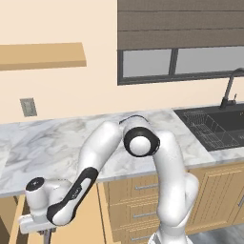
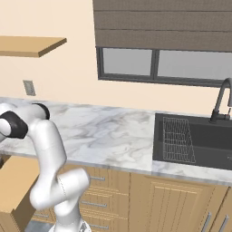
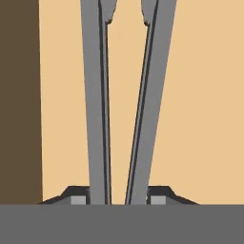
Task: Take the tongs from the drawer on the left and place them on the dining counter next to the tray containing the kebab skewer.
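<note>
The gripper (image 3: 118, 202) is clenched on the tongs (image 3: 121, 105), a finger (image 3: 78, 196) outside each grey arm. The tongs hang over the light-wood floor of the open drawer (image 3: 200, 105), below the marble worktop (image 1: 43, 152).

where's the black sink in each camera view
left base view: the black rectangular sink lies at the right edge, mid-height, sunk into the white marble worktop.
right base view: the sink fills the right half, mid-height, in the same worktop.
hand view: this camera looks along slim grey metal tongs instead.
shared landmark: the grey wall outlet, on the wall at the left of both base views.
</note>
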